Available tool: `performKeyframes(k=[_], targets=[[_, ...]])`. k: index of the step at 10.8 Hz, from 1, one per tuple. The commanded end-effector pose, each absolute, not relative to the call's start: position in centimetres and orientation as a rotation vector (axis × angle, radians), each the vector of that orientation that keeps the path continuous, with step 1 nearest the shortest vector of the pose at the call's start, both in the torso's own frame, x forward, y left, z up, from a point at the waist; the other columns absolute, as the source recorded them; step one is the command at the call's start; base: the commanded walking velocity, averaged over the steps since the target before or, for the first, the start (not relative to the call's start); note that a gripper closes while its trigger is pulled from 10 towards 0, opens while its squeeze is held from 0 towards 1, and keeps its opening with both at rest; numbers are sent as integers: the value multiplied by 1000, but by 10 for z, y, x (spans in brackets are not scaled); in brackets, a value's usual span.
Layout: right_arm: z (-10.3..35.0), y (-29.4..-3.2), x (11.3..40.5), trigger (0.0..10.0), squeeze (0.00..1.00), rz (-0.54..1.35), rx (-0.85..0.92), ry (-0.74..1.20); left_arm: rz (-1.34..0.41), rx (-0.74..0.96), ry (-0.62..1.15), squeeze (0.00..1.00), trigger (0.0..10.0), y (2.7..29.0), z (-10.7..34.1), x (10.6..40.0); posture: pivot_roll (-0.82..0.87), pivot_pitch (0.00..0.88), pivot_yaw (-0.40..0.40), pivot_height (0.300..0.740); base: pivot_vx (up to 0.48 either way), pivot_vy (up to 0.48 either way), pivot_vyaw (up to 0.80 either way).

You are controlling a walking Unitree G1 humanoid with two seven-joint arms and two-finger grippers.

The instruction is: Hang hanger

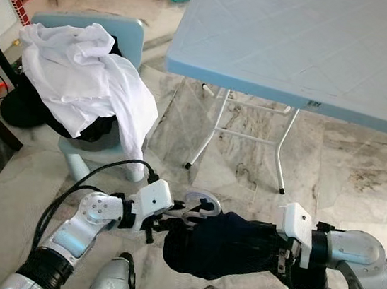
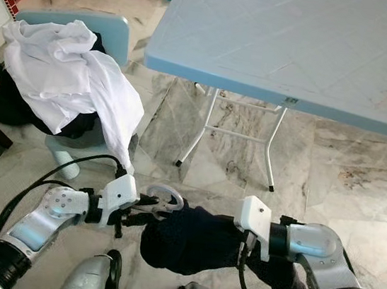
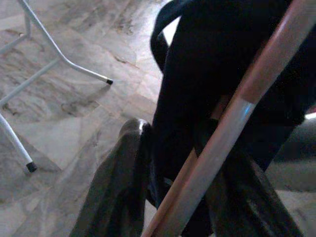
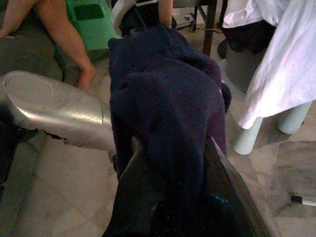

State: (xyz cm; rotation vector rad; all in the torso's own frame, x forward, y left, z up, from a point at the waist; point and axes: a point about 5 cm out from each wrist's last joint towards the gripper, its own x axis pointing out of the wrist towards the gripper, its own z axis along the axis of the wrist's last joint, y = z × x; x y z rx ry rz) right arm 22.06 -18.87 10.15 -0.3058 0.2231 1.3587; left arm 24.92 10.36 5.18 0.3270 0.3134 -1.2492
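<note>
Marble floor (image 1: 360, 181) in grey and brown spreads under everything. Over it stands a big light blue table (image 1: 299, 44) on thin white legs (image 1: 205, 135). To the robot's left sits a small light blue chair (image 1: 126, 36), well apart from the table legs. A pile of white clothes (image 1: 88, 77) lies on the chair, with something dark under it.

Low and close to the robot, a dark blue garment (image 1: 226, 245) hangs bunched up between the two arms. The right gripper (image 4: 170, 148) is clamped on this garment, and the cloth fills the space between its fingers. The hanger (image 1: 199, 206) is at the left end of the garment, where its white hook pokes out. The left gripper (image 1: 169, 221) is right at that hook. In the left wrist view, a pale bar of the hanger (image 3: 232, 123) runs between the two black fingers (image 3: 121, 187), but I cannot tell if they squeeze it.

In the right wrist view, a person's bare legs (image 4: 69, 39) show beside a green stool (image 4: 94, 22).
</note>
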Motion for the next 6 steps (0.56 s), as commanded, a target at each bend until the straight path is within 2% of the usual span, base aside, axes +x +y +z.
performKeyframes(k=[1,3,6], targets=[[104,-177,218,10000,0,1426,-301,191,-1335,325,279,0,0,89,57,243,-26,183,-50,740,0,0,0],[102,-175,219,10000,0,1429,-297,188,-1377,391,300,0,0,90,53,237,-25,182,-50,740,0,0,0],[100,-173,219,10000,0,1421,-274,196,-1384,395,295,0,0,89,54,234,-20,180,-50,740,0,0,0]])
